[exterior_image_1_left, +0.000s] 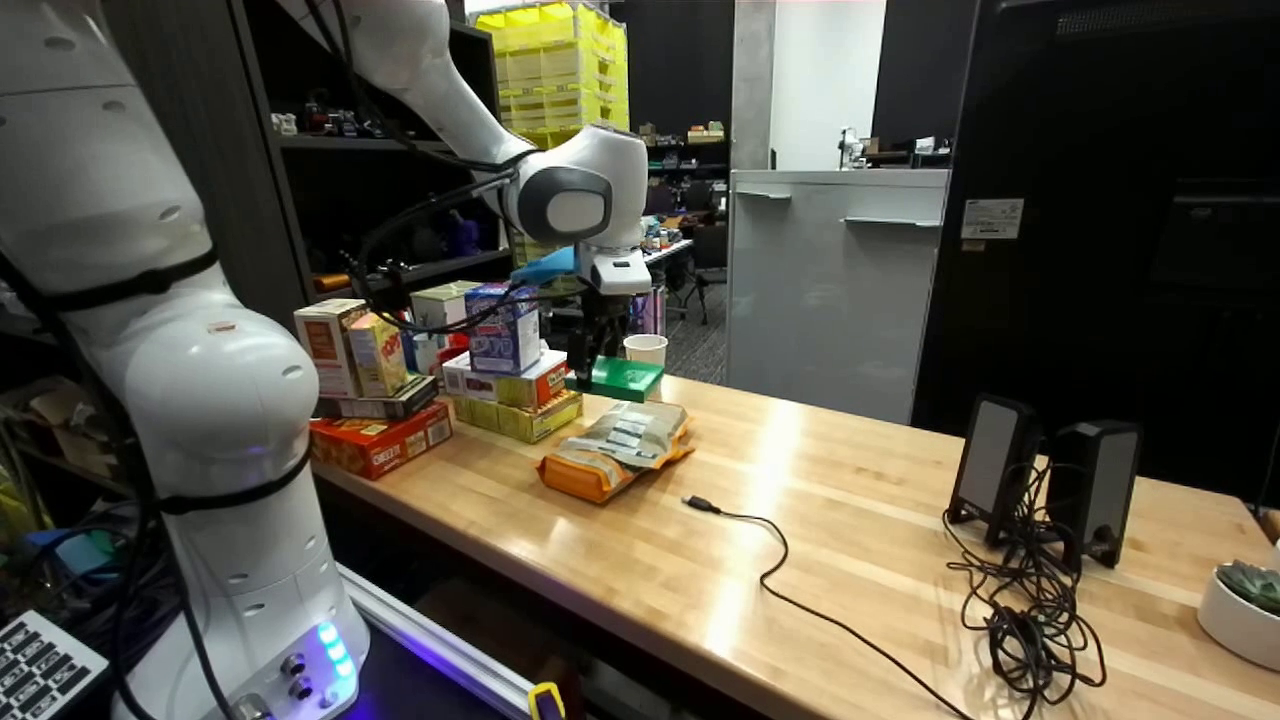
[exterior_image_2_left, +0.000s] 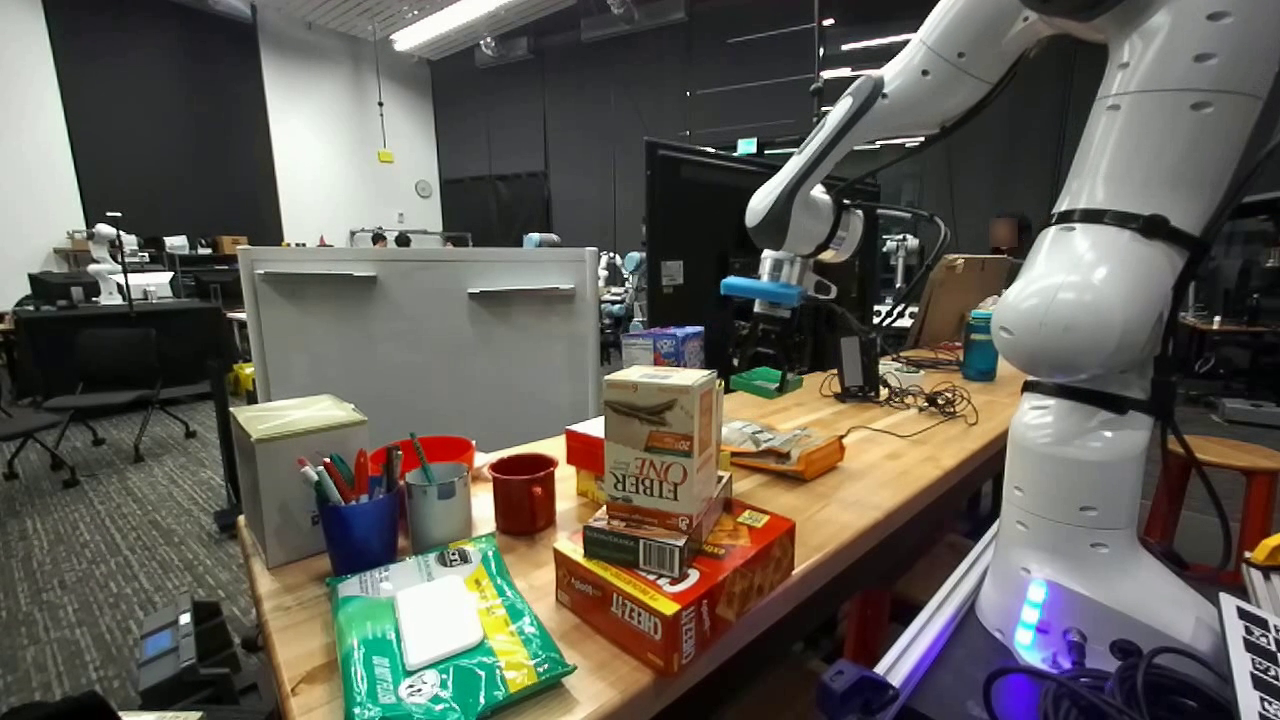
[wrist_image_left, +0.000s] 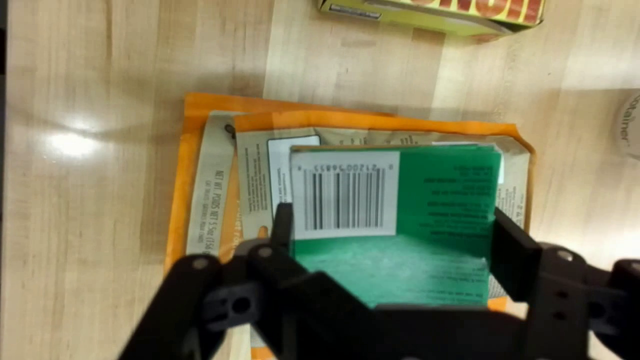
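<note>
One flat green box (wrist_image_left: 415, 230) is gripped by the tool (wrist_image_left: 392, 225), clamped along two sides and held above a wooden counter (exterior_image_1_left: 860, 470); a white barcode label (wrist_image_left: 345, 195) is carried on its face. Below it in the wrist view, an orange-and-tan bag (exterior_image_1_left: 618, 450) marked "NET WT. POIDS NET" is seen lying flat.

Seven more boxes are piled in two stacks. Nearer the tool, three are counted: a yellow box (exterior_image_1_left: 520, 418), a red-and-white box (exterior_image_1_left: 500, 382) and a blue box (exterior_image_1_left: 505, 335). In the next, a Cheez-It box (exterior_image_2_left: 650, 600) is topped by a dark box (exterior_image_2_left: 635, 550), on which a Fiber One box (exterior_image_2_left: 655, 440) and a pale yellow box (exterior_image_1_left: 378, 355) are stood.

At the counter's end, in an exterior view, several pens (exterior_image_2_left: 340, 480) are held in one blue cup (exterior_image_2_left: 360, 535) and a green pen (exterior_image_2_left: 421, 458) in one gray cup (exterior_image_2_left: 438, 508), with one red mug (exterior_image_2_left: 523, 492) set nearby. Toward the opposite end, two black speakers (exterior_image_1_left: 993, 470) are placed beside tangled cable (exterior_image_1_left: 1030, 625), and one succulent (exterior_image_1_left: 1250, 582) is potted in a white planter (exterior_image_1_left: 1235, 622).
</note>
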